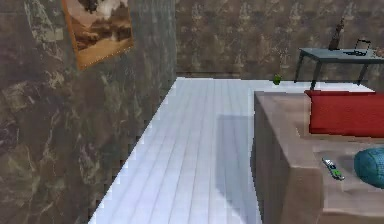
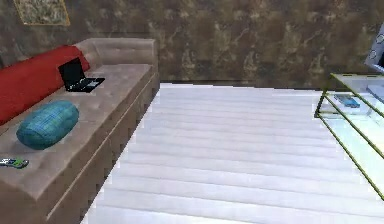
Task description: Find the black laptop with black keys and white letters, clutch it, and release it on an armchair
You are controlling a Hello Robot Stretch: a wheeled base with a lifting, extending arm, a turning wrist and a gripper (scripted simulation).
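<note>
The black laptop (image 2: 80,77) is being seen in the arm side view, standing open on the seat of the brown sofa (image 2: 122,88). Its screen is being tilted back toward the red cushion (image 2: 35,80), which is probably why it is being kept upright. A teal pillow (image 2: 47,125) and a small remote (image 2: 12,162) are being seen nearer on the same seat, apart from it. A glass table (image 2: 352,135) is being seen well apart across the pale floor. The search is being judged done, with the approach and an armchair yet to be handled. How the gripper's fingers are being set cannot be told
</note>
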